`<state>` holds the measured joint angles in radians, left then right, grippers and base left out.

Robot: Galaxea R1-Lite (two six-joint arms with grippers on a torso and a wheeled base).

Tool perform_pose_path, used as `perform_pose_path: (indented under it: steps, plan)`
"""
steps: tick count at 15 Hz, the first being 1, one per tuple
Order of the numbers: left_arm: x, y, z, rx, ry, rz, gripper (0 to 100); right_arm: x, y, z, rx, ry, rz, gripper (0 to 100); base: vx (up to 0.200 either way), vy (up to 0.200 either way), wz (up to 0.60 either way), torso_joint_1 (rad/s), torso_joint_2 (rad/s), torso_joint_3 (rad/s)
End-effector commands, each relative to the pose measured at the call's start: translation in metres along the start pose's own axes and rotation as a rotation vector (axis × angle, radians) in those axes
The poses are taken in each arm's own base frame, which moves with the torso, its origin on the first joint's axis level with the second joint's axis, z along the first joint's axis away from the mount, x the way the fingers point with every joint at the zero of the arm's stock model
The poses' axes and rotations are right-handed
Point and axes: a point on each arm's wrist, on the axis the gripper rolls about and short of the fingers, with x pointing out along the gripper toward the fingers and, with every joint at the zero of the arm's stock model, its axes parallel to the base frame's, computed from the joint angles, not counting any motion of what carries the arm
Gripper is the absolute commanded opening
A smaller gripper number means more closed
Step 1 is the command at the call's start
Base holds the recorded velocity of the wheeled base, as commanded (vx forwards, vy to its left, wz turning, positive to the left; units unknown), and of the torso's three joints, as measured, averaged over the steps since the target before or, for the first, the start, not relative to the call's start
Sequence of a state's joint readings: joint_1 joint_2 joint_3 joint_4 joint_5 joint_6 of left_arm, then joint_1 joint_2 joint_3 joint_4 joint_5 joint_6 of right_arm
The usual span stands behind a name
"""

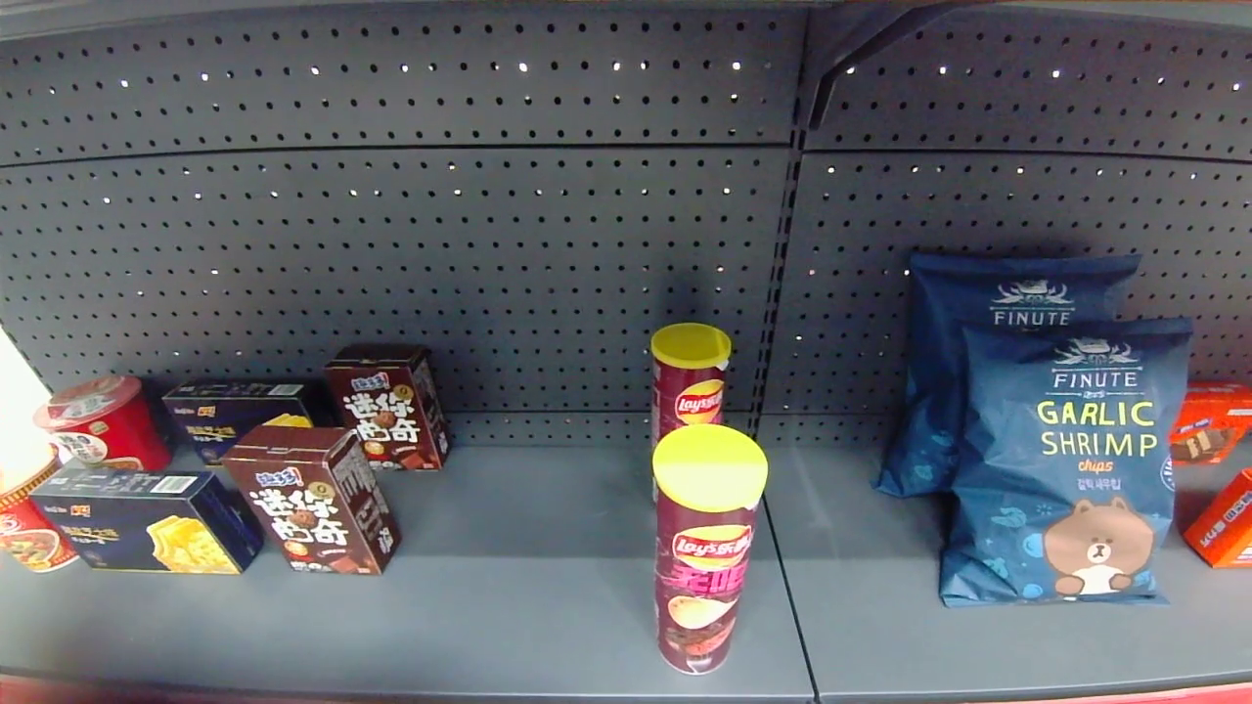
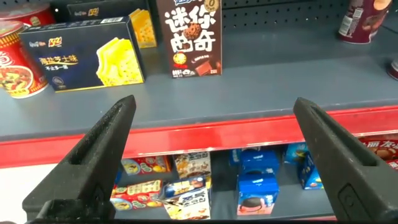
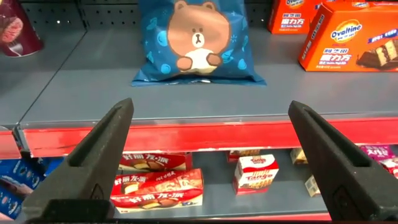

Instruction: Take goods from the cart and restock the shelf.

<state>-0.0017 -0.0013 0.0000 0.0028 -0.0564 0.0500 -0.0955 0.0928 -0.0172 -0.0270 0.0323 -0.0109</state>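
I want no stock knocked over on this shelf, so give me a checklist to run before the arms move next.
1. Left gripper open and empty: ok.
2. Right gripper open and empty: ok.
3. Front chip can upright: ok.
4. Front blue bag standing, not slumped: ok.
5. Bare shelf between the front brown box and the front chip can: ok.
6. Where the cart stands: cannot tell.

A perforated grey back panel (image 1: 489,244) stands behind two yellow-lidded crisp tubes (image 1: 706,557) — one before the other — blue chip bags (image 1: 1066,460) lean to their right, brown biscuit boxes (image 1: 313,499) sit left.
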Motion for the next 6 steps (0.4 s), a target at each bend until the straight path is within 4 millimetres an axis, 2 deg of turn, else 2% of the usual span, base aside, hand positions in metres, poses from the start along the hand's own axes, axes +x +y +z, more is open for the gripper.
perform_pose_path:
  steps: [1,6]
  plan:
    - [0.0001,0.0,0.0,0.001,0.002,0.0,100,0.0001,0.0,0.0004,0.0,0.001,0.0,100,0.0,0.0,0.0,0.0,0.0,0.0]
    - [0.0001,0.0,0.0,0.001,0.002,0.0,100,0.0002,0.0,0.0003,0.006,0.004,0.002,100,0.0,0.0,0.0,0.0,0.0,0.0]
